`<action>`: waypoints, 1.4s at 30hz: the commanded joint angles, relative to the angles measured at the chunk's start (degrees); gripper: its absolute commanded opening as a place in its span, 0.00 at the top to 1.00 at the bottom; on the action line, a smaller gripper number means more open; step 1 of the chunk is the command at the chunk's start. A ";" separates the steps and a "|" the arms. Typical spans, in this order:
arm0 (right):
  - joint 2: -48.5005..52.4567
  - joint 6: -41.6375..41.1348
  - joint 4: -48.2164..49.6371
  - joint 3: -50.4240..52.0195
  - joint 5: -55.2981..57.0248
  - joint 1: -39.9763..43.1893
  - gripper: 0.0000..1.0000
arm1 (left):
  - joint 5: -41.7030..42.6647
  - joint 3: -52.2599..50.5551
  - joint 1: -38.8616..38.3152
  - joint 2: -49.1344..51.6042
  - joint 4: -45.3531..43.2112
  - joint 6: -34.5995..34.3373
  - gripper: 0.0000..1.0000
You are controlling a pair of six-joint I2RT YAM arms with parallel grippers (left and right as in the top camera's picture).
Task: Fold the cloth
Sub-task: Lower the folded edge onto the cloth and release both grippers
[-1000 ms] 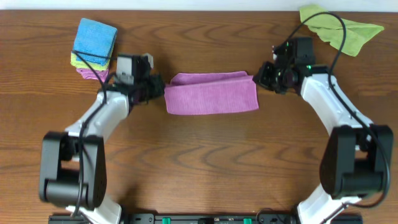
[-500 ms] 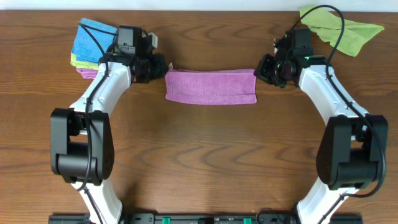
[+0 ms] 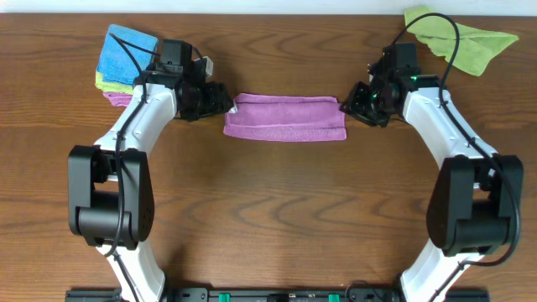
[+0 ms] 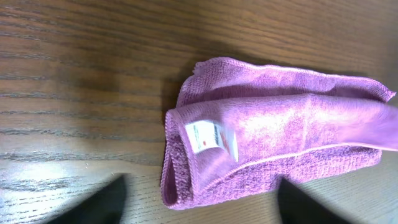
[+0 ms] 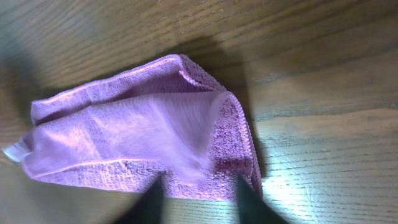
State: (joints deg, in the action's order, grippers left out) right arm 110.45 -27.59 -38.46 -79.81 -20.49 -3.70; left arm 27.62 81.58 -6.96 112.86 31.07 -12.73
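Wooden table [image 3: 268, 210]: folded cloth [image 3: 285, 117] between left gripper [image 3: 223, 105], spread wide, and right gripper [image 3: 343, 102], grip unclear

robot lab: arms [image 3: 143, 126], wooden table [image 3: 268, 210]

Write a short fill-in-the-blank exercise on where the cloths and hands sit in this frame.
1. The lilac cloth lies folded in a strip, with its white tag at the end by the ____ hand.
2. The top cloth of the folded stack is ____.
3. The loose cloth beyond the right hand is lime-____.
Missing words: left; blue; green.
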 commanded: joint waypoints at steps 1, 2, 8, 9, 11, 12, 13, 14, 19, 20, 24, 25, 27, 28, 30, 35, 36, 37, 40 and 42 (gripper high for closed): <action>0.44 1.55 -0.11 -1.07 0.57 0.07 0.46 | 2.56 1.36 0.15 0.37 0.20 4.02 0.05; 0.44 1.53 -0.04 -1.27 0.09 0.17 0.45 | 3.58 1.55 0.15 0.20 0.20 4.90 0.04; 0.42 2.03 0.46 -5.01 -2.16 -0.26 0.98 | 3.96 3.45 0.13 -1.22 -0.50 6.95 0.94; 0.42 2.80 1.38 -5.29 -2.08 -0.81 0.99 | 3.96 3.45 0.07 -1.22 -1.20 6.95 0.94; 0.42 4.13 3.15 -5.27 -0.11 -2.38 0.98 | 2.82 3.43 -0.42 -1.07 -2.36 6.95 0.94; 0.44 4.09 3.32 -5.27 2.03 -3.13 0.98 | 1.68 3.43 -0.76 -0.98 -2.71 6.97 0.94; 0.46 4.09 3.30 -5.25 6.80 -4.79 0.98 | -1.90 3.41 -1.73 -0.74 -3.45 6.99 0.94; 0.50 4.11 3.30 -5.16 12.44 -6.86 0.99 | -6.82 3.15 -2.99 -0.44 -4.24 7.04 0.94; 1.18 4.07 3.13 -5.14 23.78 -10.99 0.98 | -17.18 2.78 -7.69 0.68 -6.12 8.07 0.94; 1.88 4.02 3.13 -5.14 25.03 -11.41 0.98 | -20.09 2.78 -8.76 1.16 -6.27 8.07 0.94; 4.92 3.50 3.08 -5.14 24.98 -11.47 0.98 | -23.17 2.78 -10.67 4.02 -6.25 8.02 0.94; 5.35 3.17 3.02 -5.14 25.00 -11.47 0.99 | -23.15 2.78 -10.82 4.61 -6.27 8.02 0.94; 6.73 3.21 3.04 -5.14 24.98 -11.50 0.98 | -23.15 2.78 -11.13 6.10 -6.27 7.98 0.95; 7.78 3.19 3.06 -5.14 24.98 -11.61 0.98 | -23.15 2.78 -11.19 7.39 -6.27 7.50 0.95; 8.98 3.19 3.08 -5.14 24.96 -11.65 0.98 | -23.12 2.78 -11.19 8.92 -6.25 6.58 0.94; 12.48 3.21 -0.46 -5.14 23.32 -11.65 0.99 | -20.61 2.78 -11.30 11.54 -3.78 4.98 0.94; 12.48 3.21 -1.64 -5.14 23.26 -11.67 0.98 | -20.48 2.78 -11.34 11.52 -2.45 4.70 0.94; 12.46 3.21 -2.69 -5.14 23.23 -11.72 0.98 | -20.48 2.78 -11.41 11.52 -1.31 4.37 0.94; 12.44 3.19 -6.88 -5.16 22.62 -11.72 0.98 | -20.44 2.80 -11.45 11.52 4.26 2.60 0.94; 12.44 3.19 -10.10 -5.16 21.46 -11.82 0.99 | -19.98 2.80 -11.45 11.47 8.79 1.73 0.94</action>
State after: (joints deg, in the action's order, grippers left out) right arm 121.69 -24.53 -46.28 -85.58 1.87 -15.20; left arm 7.57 85.80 -18.20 122.39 36.07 -9.17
